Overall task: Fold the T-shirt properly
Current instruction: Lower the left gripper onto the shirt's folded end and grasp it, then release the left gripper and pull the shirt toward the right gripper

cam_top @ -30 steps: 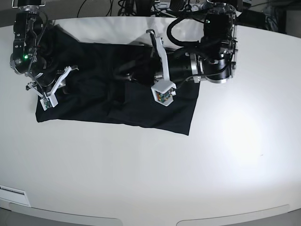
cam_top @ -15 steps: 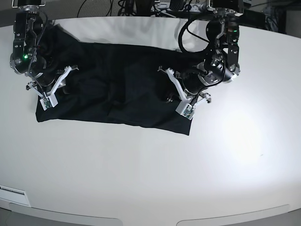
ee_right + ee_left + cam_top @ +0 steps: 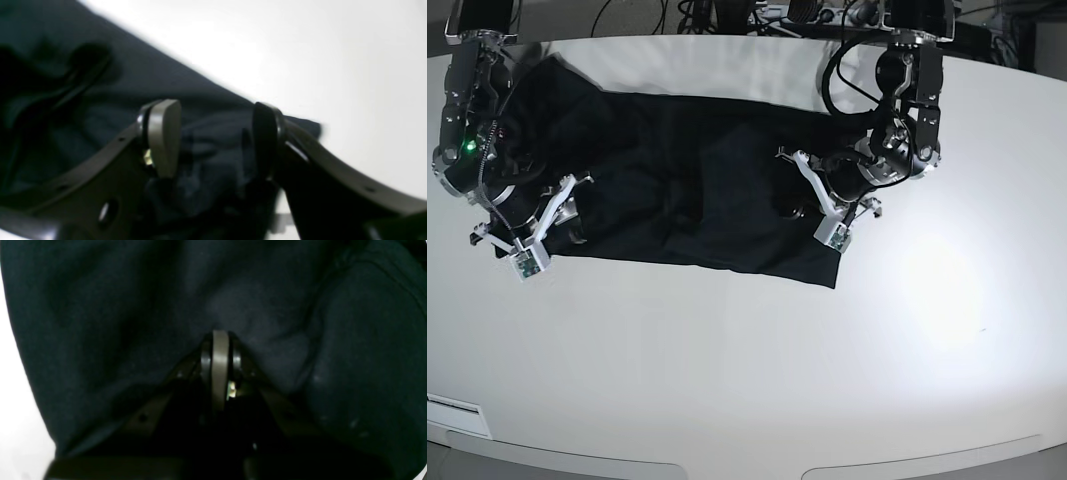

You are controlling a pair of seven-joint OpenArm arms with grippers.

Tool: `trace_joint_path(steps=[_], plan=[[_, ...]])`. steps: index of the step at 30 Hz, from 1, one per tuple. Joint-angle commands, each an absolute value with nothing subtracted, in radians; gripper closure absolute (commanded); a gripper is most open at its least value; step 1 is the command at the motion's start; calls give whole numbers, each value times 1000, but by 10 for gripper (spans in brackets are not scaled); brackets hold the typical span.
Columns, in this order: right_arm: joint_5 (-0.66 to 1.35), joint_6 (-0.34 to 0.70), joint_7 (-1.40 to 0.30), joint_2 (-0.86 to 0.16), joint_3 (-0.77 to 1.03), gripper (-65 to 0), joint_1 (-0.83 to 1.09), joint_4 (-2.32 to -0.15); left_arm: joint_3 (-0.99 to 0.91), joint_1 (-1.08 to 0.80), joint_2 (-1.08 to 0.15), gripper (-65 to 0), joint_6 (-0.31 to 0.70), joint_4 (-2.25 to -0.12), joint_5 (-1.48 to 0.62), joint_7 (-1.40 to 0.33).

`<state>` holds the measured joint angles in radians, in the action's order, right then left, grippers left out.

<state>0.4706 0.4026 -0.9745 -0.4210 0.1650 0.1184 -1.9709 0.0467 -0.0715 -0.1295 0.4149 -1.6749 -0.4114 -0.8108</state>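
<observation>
Base view: the T-shirt [image 3: 687,190] lies spread out, dark and a bit wrinkled, on the far half of the white table [image 3: 757,370].

What could go wrong: the shirt is soft and floppy. If one arm lifts and the other does not, I think the cloth could slide, bunch up, or make a crooked fold.

Another worry: a finger might catch only the top layer, so the layers pull apart.

Right gripper [image 3: 213,140]: its two fingers are spread apart, in the air above the shirt's corner. They are not squeezing it.

Right arm: it leans down over the shirt's end on the left side of the base view, right at the cloth's edge by the bare table.

Left gripper [image 3: 218,340]: its fingers are pressed tight together with the tip above the cloth. I see no cloth between them.

Left arm: it reaches down at the other end of the shirt, near the front corner.
</observation>
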Motion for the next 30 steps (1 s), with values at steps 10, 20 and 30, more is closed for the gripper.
trace_joint_path(steps=[10, 20, 30], plan=[[728, 360, -1089, -438, 541, -380, 179, -1767, 44, -72, -169, 0, 396, -1676, -356, -888], [1014, 508, -1217, -422, 531, -380, 180, -1539, 45, -72, -169, 0, 396, -1678, -385, -898], [1043, 573, -1145, -410, 305, -379, 179, -1535, 45, -72, -169, 0, 396, -1687, -386, -899]])
